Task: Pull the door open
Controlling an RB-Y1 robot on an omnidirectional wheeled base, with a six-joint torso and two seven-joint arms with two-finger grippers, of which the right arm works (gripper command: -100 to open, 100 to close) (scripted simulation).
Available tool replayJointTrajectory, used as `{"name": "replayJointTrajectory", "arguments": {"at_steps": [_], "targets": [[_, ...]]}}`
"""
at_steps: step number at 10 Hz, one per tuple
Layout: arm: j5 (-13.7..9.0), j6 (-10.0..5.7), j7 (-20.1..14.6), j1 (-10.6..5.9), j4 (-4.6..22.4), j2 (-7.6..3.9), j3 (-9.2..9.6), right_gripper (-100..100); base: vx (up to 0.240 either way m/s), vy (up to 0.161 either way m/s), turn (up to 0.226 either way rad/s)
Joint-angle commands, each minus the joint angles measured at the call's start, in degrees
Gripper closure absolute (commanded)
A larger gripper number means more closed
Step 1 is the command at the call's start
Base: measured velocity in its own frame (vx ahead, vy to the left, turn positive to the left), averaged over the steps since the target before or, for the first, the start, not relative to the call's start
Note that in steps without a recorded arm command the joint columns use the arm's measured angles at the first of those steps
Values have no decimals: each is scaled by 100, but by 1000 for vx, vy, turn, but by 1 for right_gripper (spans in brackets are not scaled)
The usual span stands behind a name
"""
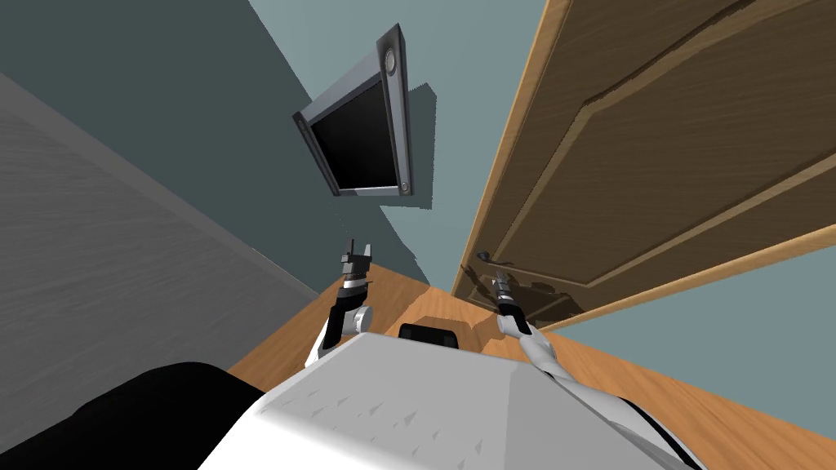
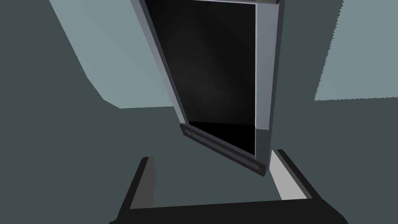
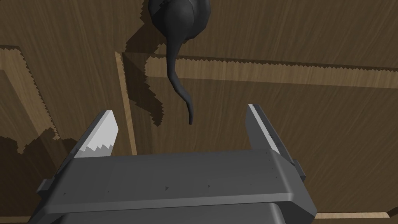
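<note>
Right wrist view: right claw (image 3: 179,111), spread wide, faces one handle (image 3: 177,46) on one door (image 3: 311,116); left claw (image 2: 212,154) wide too.

The handle (image 3: 177,46) sits on the door (image 1: 653,147), on its face, close to the door's left edge. My right gripper (image 3: 179,112) is in front of the door, just below the handle. The lever's free end hangs down in line with the gap between my two fingers and touches neither. Left of the door runs a wall (image 1: 457,73), and a screen (image 1: 359,139) hangs on it, well apart from the door's edge. My left gripper (image 1: 359,247) is left of the door, in front of that wall and under the screen, its fingers pointing up at the screen's lower corner. The floor (image 1: 408,298) lies at the foot of the door, beneath both grippers.
</note>
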Motion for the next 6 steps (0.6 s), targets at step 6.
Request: {"name": "replayJointTrajectory", "arguments": {"at_steps": [6], "targets": [[-46,-44,-20,-23,161,-65,-70,-100,114,-41,42]]}}
